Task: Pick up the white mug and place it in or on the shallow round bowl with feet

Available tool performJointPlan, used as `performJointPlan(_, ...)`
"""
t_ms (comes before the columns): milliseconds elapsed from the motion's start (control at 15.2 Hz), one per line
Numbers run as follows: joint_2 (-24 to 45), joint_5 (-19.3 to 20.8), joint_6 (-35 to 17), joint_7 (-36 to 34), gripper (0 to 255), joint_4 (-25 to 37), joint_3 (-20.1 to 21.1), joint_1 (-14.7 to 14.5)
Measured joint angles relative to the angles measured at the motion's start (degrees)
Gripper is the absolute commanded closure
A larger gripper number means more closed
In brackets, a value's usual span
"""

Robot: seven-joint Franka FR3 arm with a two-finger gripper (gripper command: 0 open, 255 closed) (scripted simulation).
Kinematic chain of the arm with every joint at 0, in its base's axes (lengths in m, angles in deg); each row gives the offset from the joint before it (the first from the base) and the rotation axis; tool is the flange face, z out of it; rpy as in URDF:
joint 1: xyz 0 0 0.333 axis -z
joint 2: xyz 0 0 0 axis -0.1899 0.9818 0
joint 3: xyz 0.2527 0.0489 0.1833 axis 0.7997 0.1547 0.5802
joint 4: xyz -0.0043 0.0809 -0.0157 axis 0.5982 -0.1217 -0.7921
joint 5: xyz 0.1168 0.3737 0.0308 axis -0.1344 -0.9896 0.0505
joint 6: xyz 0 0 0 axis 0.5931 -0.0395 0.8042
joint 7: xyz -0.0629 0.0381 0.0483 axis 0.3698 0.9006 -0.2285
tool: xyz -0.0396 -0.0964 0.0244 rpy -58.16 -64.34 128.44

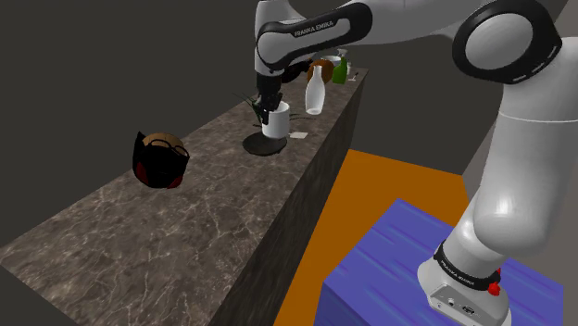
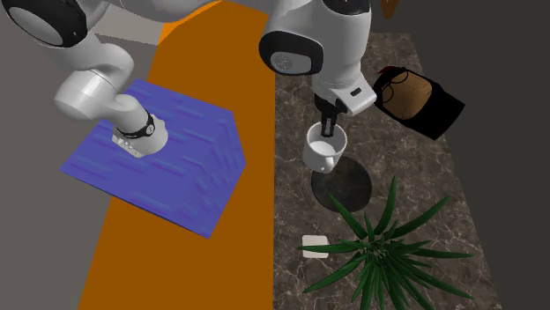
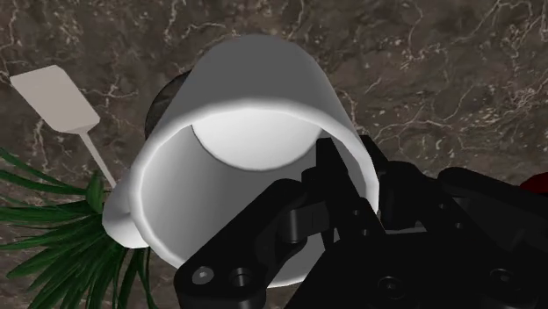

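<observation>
Hand (image 2: pixel 328 129): mine, clamped on the rim wall of the white mug (image 2: pixel 321 155), one finger inside.
Mug: hangs just above the dark shallow bowl (image 2: pixel 345 188).
Bench (image 2: pixel 423 180): marbled, under the bowl.
Step, as I judge it: placing.
Next: centre over the bowl, lower, release.

Home kitchen: long dark veined stone counter (image 1: pixel 139 231), bottles (image 1: pixel 315 93), leafy plant (image 2: pixel 379 251), orange floor (image 1: pixel 380 204).
</observation>
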Motion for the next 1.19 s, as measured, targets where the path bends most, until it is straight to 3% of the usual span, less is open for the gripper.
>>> performJointPlan(264,9.2,0.6,5.1,1.4,255,14.2,-0.6,0.3)
performJointPlan(462,18.4,1.0,10.6,3.0,255,29.0,-1.2,0.6)
performJointPlan(528,19.3,1.0,11.1,3.2,255,30.4,-1.3,0.7)
performJointPlan(1188,19.7,1.1,4.2,3.2,255,23.8,-1.4,1.0)
